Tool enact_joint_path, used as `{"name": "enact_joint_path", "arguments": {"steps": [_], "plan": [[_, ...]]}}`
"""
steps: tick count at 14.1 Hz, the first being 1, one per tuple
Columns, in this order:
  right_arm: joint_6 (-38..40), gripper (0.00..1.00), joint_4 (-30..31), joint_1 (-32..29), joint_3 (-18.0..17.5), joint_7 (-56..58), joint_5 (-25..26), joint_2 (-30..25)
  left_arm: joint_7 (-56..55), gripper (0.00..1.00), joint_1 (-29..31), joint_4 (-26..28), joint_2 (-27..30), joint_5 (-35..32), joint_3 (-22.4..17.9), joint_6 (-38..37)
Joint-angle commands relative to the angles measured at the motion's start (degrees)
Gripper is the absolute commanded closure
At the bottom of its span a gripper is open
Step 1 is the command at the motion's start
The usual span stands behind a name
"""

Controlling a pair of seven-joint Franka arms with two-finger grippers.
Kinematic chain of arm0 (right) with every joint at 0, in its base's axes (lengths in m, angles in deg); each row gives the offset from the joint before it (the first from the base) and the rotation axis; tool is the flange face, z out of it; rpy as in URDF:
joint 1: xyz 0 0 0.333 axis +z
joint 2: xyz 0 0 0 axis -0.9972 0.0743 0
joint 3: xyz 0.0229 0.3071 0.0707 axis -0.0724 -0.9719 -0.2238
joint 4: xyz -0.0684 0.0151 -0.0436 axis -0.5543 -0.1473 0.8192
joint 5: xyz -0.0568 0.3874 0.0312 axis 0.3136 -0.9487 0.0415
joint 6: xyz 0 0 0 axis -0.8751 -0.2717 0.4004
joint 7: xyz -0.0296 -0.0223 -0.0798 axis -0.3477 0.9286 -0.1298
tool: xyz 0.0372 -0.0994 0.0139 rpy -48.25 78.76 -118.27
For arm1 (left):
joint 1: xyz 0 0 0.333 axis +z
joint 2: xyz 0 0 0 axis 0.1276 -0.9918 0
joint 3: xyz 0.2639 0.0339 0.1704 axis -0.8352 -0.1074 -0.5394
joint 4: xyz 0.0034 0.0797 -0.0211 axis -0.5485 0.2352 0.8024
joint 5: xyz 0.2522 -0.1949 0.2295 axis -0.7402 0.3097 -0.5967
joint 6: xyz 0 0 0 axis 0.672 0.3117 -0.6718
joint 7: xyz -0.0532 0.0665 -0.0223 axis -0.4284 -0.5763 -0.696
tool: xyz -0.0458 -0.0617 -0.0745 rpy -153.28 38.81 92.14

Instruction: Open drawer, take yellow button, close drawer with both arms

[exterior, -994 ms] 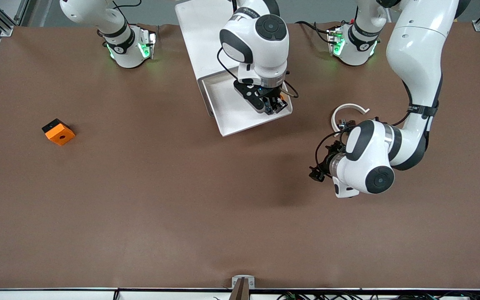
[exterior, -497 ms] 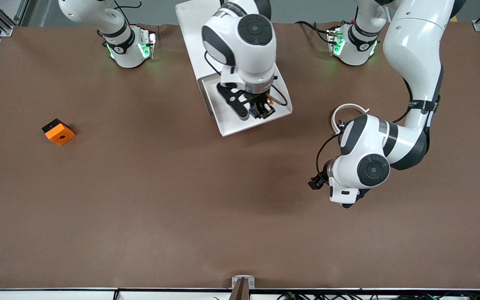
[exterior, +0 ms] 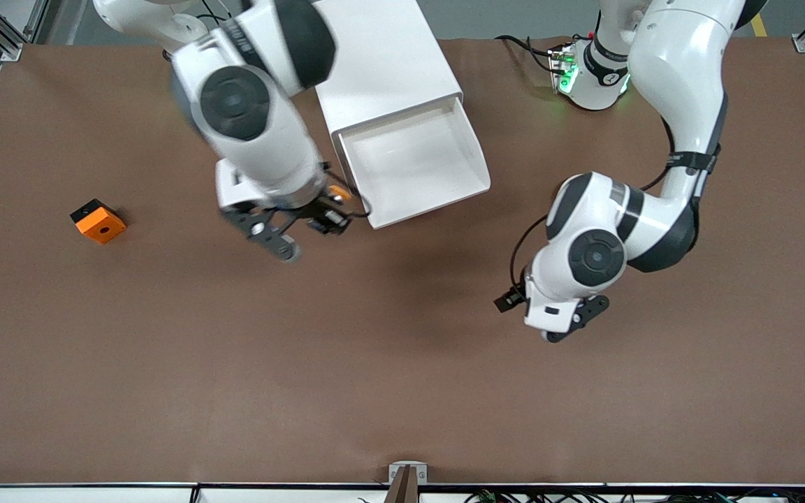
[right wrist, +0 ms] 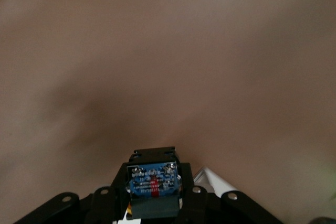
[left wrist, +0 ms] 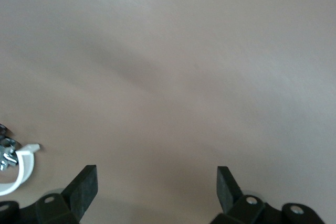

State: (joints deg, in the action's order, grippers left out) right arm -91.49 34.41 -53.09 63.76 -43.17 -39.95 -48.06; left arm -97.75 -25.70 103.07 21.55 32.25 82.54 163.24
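The white drawer (exterior: 409, 159) stands pulled out of its white cabinet (exterior: 374, 56), and nothing lies in its tray. My right gripper (exterior: 325, 213) hangs over the brown table just beside the drawer's corner, on the right arm's side. It is shut on the button (exterior: 337, 194), whose orange cap shows in the front view. In the right wrist view the button's blue base (right wrist: 152, 181) sits between the fingers, and a corner of the drawer (right wrist: 215, 180) shows beside them. My left gripper (left wrist: 156, 187) is open over bare table, with nothing between its fingers.
An orange-and-black block (exterior: 98, 221) with a hole lies toward the right arm's end of the table. A white arc (left wrist: 20, 167) with small metal parts lies on the table near the left gripper; the left arm hides it in the front view.
The right gripper has lifted the button out of the drawer and swung it toward the right arm's end, past the drawer's edge. The left wrist has drifted slightly toward the right arm's side.
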Motion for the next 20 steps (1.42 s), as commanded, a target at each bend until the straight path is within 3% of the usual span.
{"name": "enact_joint_path", "arguments": {"steps": [1,6,11,17,20], "plan": [[0.2,1.0,3.8,-7.8,-0.9,14.1,-0.3,-1.7,0.2,0.0,-3.1,1.0,1.4,-1.5,0.4,0.4],[-8.1,1.0,13.6,-23.5,-0.9,36.7,0.9,-1.7,0.0,0.0,-8.9,1.3,1.4,-1.7,0.4,0.4],[-20.2,1.0,23.4,-33.9,-0.8,55.7,4.4,-1.7,-1.0,0.0,-10.5,1.1,1.4,-1.3,1.3,0.3],[-40.7,1.0,36.5,-41.8,-0.9,68.5,6.4,-1.2,-3.4,0.0,-10.3,1.1,1.4,2.6,5.1,0.2],[-45.1,1.0,38.6,-43.0,-0.9,68.7,6.3,-0.4,-3.4,0.0,-10.5,1.2,1.4,5.0,6.8,0.1]]}}
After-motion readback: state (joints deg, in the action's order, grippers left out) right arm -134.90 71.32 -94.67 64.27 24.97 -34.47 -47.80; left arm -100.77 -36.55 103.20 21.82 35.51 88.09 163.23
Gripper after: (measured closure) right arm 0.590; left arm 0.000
